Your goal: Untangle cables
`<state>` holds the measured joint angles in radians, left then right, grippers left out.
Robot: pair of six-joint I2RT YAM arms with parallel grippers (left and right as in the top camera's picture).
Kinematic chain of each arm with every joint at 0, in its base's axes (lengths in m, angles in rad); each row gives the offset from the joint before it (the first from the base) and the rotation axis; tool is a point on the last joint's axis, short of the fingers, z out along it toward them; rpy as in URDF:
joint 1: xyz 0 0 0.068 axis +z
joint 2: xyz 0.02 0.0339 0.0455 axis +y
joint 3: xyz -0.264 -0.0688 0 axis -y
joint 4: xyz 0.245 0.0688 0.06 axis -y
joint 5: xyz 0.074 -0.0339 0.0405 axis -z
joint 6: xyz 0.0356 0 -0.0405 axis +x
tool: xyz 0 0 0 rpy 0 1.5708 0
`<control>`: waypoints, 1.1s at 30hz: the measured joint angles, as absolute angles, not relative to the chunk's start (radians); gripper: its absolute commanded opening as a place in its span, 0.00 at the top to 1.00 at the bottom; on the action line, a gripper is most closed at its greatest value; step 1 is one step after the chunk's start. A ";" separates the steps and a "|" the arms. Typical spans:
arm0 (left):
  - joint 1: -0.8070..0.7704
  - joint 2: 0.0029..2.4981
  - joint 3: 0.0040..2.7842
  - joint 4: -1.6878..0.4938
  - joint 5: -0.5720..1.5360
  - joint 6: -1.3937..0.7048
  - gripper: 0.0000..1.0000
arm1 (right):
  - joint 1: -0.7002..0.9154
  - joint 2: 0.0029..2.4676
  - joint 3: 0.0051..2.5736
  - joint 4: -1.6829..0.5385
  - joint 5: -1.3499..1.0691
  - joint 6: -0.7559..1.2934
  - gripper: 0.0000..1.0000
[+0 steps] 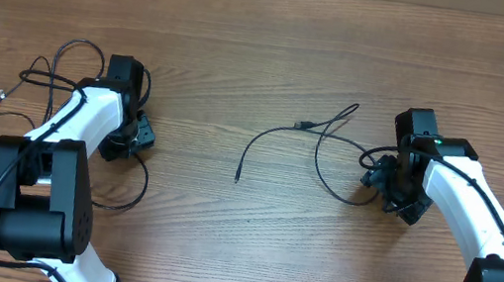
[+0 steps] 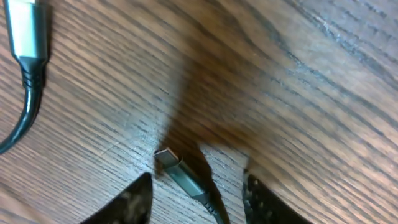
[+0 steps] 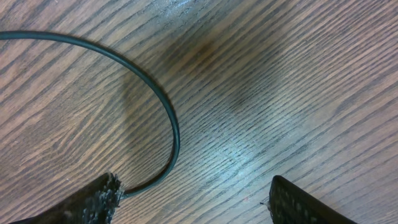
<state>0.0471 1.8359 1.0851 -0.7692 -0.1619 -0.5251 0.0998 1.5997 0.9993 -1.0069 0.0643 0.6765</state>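
Several thin black cables [image 1: 36, 79] lie looped on the wooden table at the left. Another cable [image 1: 278, 137] curves across the middle, and one loop [image 1: 335, 186] reaches the right arm. My left gripper [image 1: 136, 136] hangs low over the table. In the left wrist view its jaws [image 2: 199, 182] stand apart around a silver-tipped plug [image 2: 176, 167] without touching it. A second plug [image 2: 26, 34] lies at the upper left. My right gripper [image 3: 196, 183] is open, and a cable arc [image 3: 169, 115] runs down to its left finger [image 3: 93, 200].
The wooden table [image 1: 247, 40] fills every view. The left arm's base stands at the front left and the right arm's link [image 1: 480, 220] at the front right. A cable loop [image 1: 129, 193] curls beside the left base.
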 measured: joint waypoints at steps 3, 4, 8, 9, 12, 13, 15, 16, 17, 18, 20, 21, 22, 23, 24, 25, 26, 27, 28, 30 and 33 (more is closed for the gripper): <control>0.047 1.836 1.085 -0.774 -0.163 -0.525 0.65 | 0.100 1.600 0.999 -1.007 0.059 0.677 0.25; 0.047 1.836 1.084 -0.776 -0.163 -0.525 0.68 | 0.100 1.600 0.999 -1.007 0.059 0.677 0.25; 0.047 1.836 1.081 -0.781 -0.162 -0.525 0.77 | 0.100 1.600 0.999 -1.007 0.057 0.677 0.25; 0.047 1.836 1.081 -0.781 -0.162 -0.525 0.79 | 0.100 1.600 0.999 -1.007 0.057 0.677 0.25; 0.047 1.836 1.081 -0.778 -0.162 -0.525 0.91 | 0.100 1.600 0.999 -1.007 0.056 0.677 0.25; 0.047 1.836 1.080 -0.777 -0.162 -0.526 0.95 | 0.100 1.600 0.999 -1.007 0.056 0.677 0.25; 0.047 1.836 1.080 -0.777 -0.162 -0.525 0.96 | 0.100 1.600 0.999 -1.007 0.056 0.676 0.25; 0.047 1.836 1.080 -0.777 -0.162 -0.526 0.96 | 0.100 1.600 0.999 -1.007 0.056 0.677 0.25; 0.047 1.836 1.080 -0.777 -0.162 -0.526 0.96 | 0.100 1.600 0.999 -1.007 0.056 0.677 0.25; 0.047 1.836 1.080 -0.777 -0.162 -0.526 0.96 | 0.100 1.600 0.999 -1.007 0.056 0.677 0.25; 0.047 1.836 1.081 -0.783 -0.162 -0.525 0.96 | 0.100 1.600 0.999 -1.007 0.056 0.676 0.25; 0.047 1.836 1.084 -0.788 -0.162 -0.525 0.96 | 0.100 1.600 0.999 -1.007 0.056 0.677 0.25; 0.047 1.836 1.090 -0.793 -0.162 -0.521 0.96 | 0.100 1.600 0.999 -1.008 0.056 0.677 0.25; 0.047 1.836 1.111 -0.802 -0.162 -0.514 0.96 | 0.100 1.600 0.999 -1.008 0.056 0.676 0.24; 0.047 1.836 1.138 -0.822 -0.167 -0.508 0.96 | 0.100 1.600 0.999 -1.009 0.056 0.677 0.25; 0.047 1.836 1.173 -0.848 -0.178 -0.498 0.96 | 0.100 1.600 0.999 -1.011 0.056 0.676 0.25; 0.048 1.835 1.218 -0.880 -0.191 -0.491 0.96 | 0.100 1.600 0.999 -1.011 0.056 0.677 0.24; 0.049 1.834 1.254 -0.892 -0.204 -0.486 0.96 | 0.100 1.600 0.999 -1.011 0.056 0.676 0.25; 0.053 1.834 1.305 -0.925 -0.220 -0.477 0.96 | 0.100 1.600 0.999 -1.011 0.056 0.676 0.24; 0.067 1.833 1.453 -1.012 -0.258 -0.460 0.96 | 0.100 1.600 0.999 -1.011 0.056 0.677 0.24; 0.099 1.830 1.633 -1.086 -0.286 -0.449 0.96 | 0.100 1.600 0.999 -1.011 0.056 0.677 0.24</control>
